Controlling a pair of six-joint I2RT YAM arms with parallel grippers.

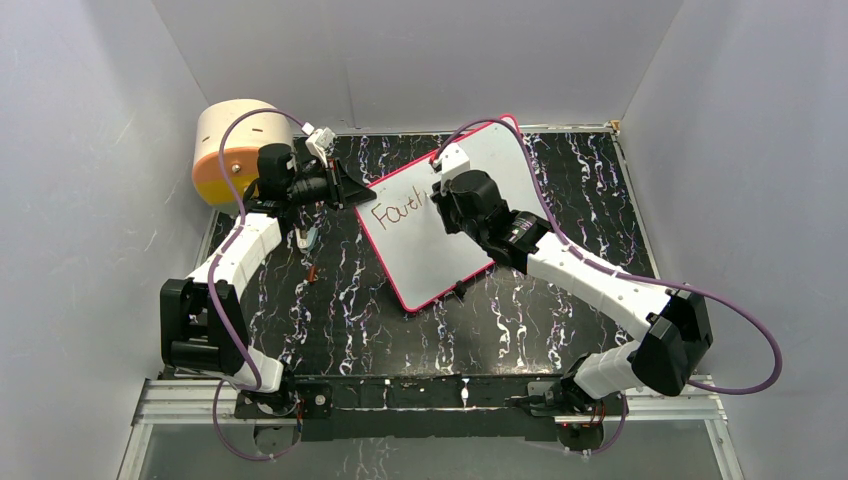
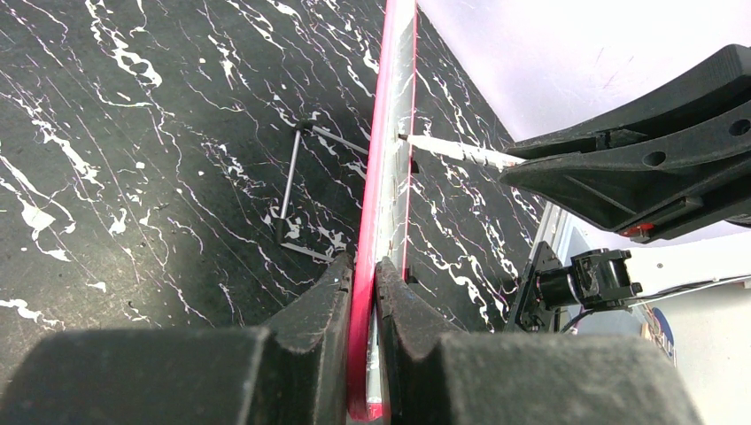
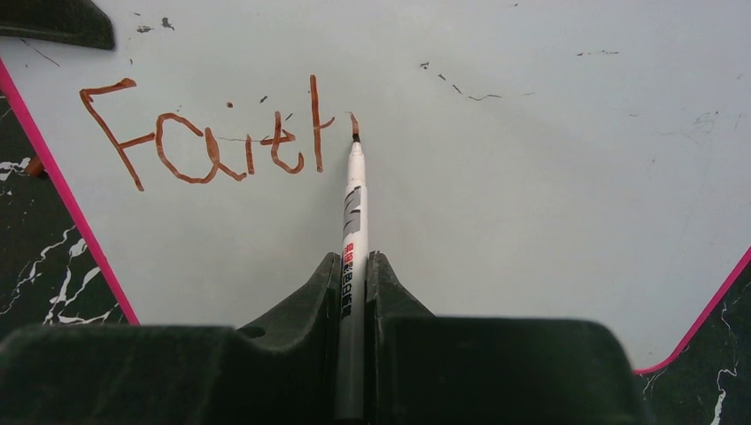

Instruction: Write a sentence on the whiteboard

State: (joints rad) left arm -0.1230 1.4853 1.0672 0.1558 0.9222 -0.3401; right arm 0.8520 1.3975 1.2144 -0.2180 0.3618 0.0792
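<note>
The whiteboard (image 1: 430, 262) lies slantwise on the black marbled table, white with a thin pink frame. On it the sentence (image 3: 204, 142) reads "Fait" in brownish-red, with a short fresh stroke after it; in the top view the sentence (image 1: 398, 210) sits near the board's left edge. My right gripper (image 3: 354, 258) is shut on a white marker (image 3: 354, 199), whose tip touches the board at that stroke. My left gripper (image 2: 364, 266) is shut on the whiteboard's pink edge (image 2: 383, 177). From the left wrist, the marker (image 2: 452, 150) meets the board's face.
A round tan-and-orange drum (image 1: 225, 150) stands at the back left, behind my left arm. Two small objects (image 1: 307, 238) (image 1: 313, 272) lie on the table left of the board. A thin wire stand (image 2: 292, 190) lies beside the board's edge. White walls close in on three sides.
</note>
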